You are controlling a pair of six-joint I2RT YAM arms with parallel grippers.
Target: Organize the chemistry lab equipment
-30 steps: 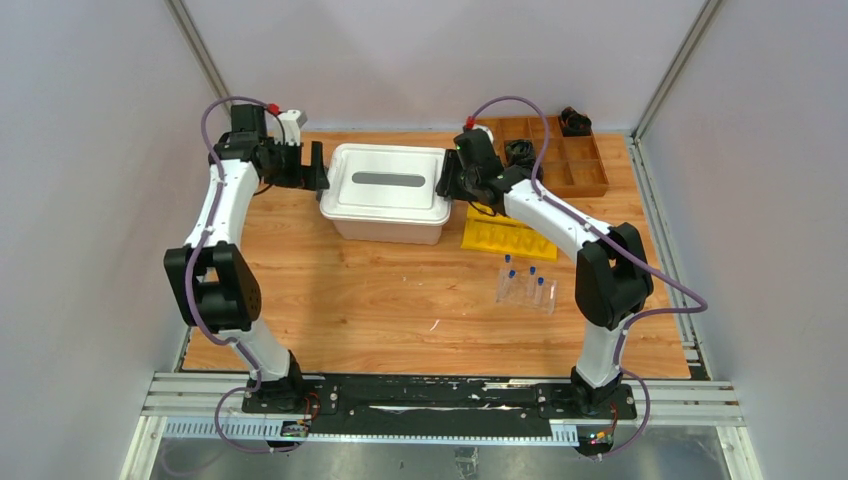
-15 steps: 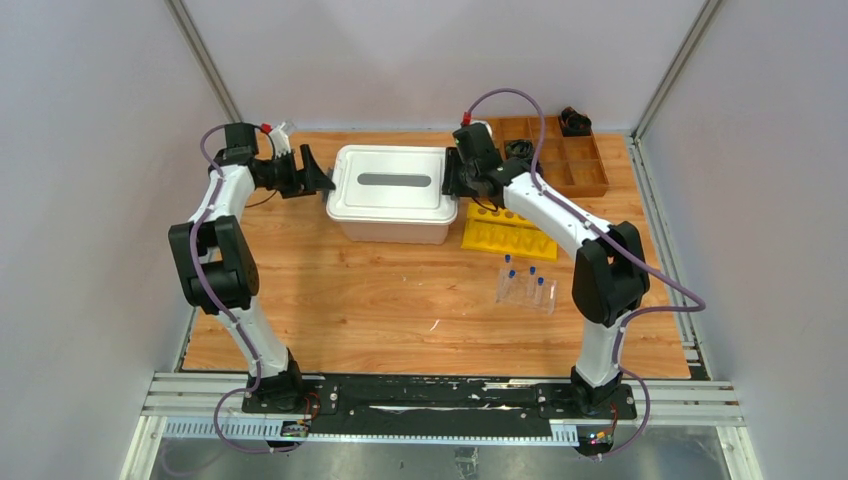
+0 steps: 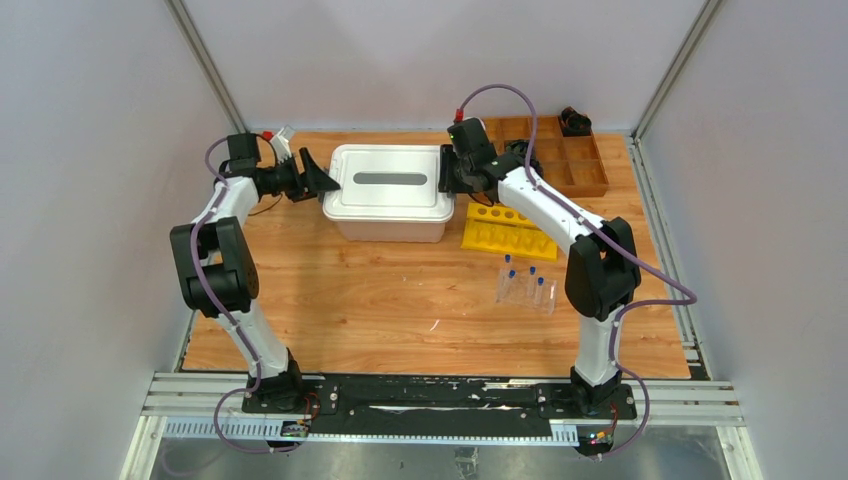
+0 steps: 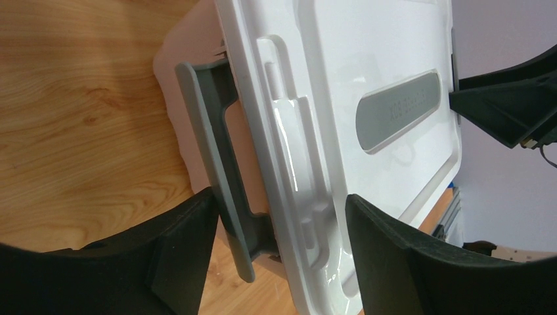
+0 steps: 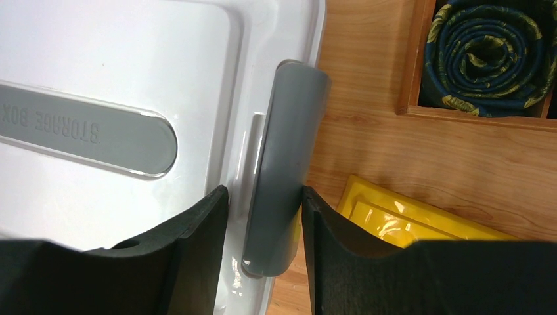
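Observation:
A white storage box (image 3: 385, 200) with a lid (image 4: 368, 59) stands at the back middle of the table. My left gripper (image 3: 318, 180) is at its left end, open. Its jaws (image 4: 280, 200) straddle the grey latch (image 4: 207, 151) and the lid's rim, and one finger (image 4: 177, 256) rests against the latch. My right gripper (image 3: 447, 180) is at the box's right end. It is partly open around the other grey latch (image 5: 289, 144) and the lid's edge. A clear tube rack (image 3: 525, 290) with blue-capped tubes (image 3: 532, 270) stands apart, right of centre.
A yellow moulded tray (image 3: 505, 232) lies just right of the box, close under my right arm. A wooden divided tray (image 3: 570, 165) sits at the back right with a dark coiled bundle (image 5: 489, 52) in a compartment. Enclosure walls stand close on both sides.
My left gripper has swung in to the box's left end and narrowed around the latch. My right gripper has stayed at the right end.

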